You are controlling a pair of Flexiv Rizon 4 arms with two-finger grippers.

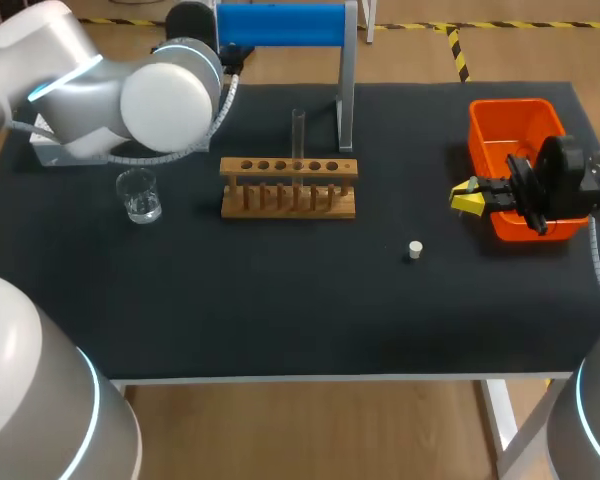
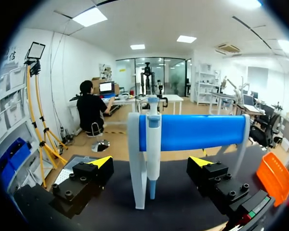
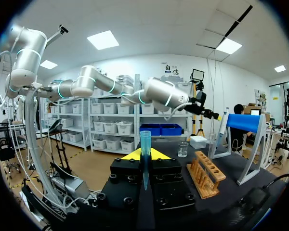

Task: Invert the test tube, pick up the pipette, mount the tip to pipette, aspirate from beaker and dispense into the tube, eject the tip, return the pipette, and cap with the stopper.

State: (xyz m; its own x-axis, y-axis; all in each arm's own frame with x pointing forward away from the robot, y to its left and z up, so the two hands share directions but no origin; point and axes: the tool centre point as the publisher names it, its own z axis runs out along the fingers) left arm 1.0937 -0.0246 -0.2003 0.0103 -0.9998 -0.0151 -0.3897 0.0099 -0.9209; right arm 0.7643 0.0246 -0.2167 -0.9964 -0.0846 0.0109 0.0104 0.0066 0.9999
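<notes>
**Pipette on its stand, tip gripped in the right claw**

A black worktop is seen from above, with the left arm brought in at its far left corner and the right arm at its right edge. A blue pipette stand is set at the far side. An orange bin is placed at the right. A wooden rack is set in the middle, and a clear test tube is held upright in one of its middle holes. A glass beaker is placed well left of the rack.

The pipette is hung on the stand beside its post. The left claw is held released, its fingers well apart to either side of the pipette and post, neither being touched.

The right claw is held beside the bin and is clenched on a blue pipette tip, which is kept upright. A small white stopper is left on the worktop between rack and bin, nearer the front.
</notes>
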